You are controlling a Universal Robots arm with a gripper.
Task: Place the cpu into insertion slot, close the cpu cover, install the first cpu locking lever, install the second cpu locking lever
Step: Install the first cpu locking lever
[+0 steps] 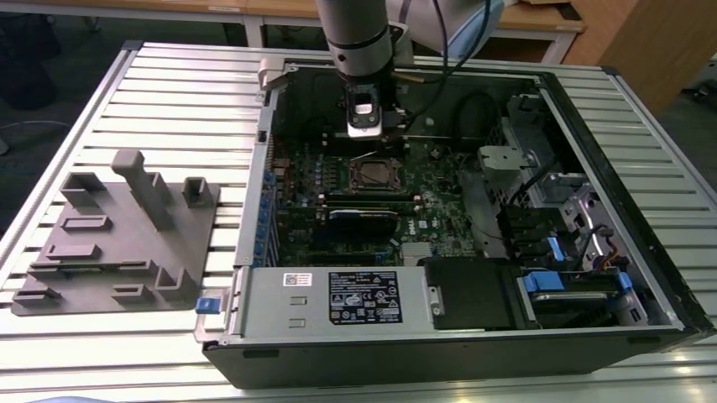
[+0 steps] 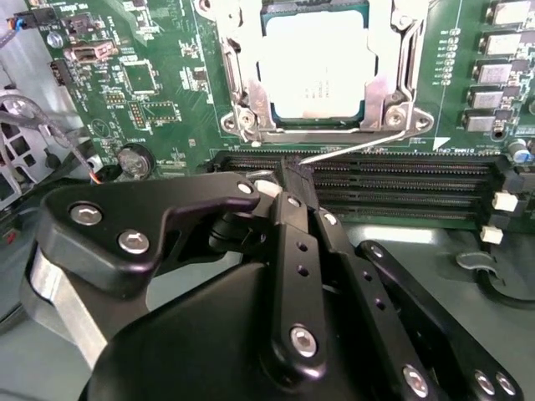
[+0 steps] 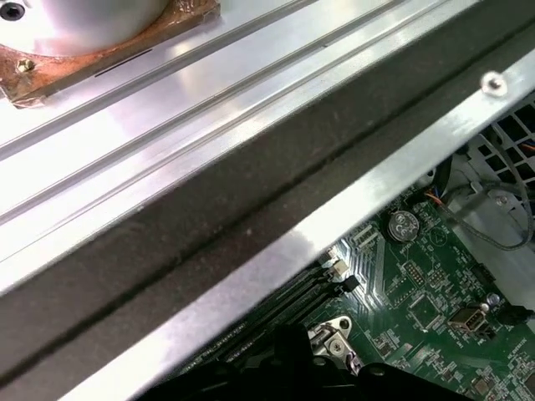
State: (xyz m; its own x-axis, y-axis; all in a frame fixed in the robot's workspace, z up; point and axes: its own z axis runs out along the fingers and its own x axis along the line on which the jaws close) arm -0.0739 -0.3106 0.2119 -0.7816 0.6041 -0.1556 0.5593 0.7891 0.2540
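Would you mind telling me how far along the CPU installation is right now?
Done: the cpu sits in the insertion slot with the cpu cover down over it. In hand: the shut gripper meets the free end of a locking lever. Left: that lever looks unlatched; the other I cannot judge.

Ribbed silver aluminium bench [image 1: 168, 92], pale wooden desks [image 1: 538, 21] behind it, brown wooden panel [image 1: 650, 42] at the exterior view's right, dark floor [image 1: 157, 32] beyond.

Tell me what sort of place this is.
Most likely a robotics lab or test workshop. An open computer case sits on a slatted metal table, a robot arm reaches down into it, and wooden desks stand behind.
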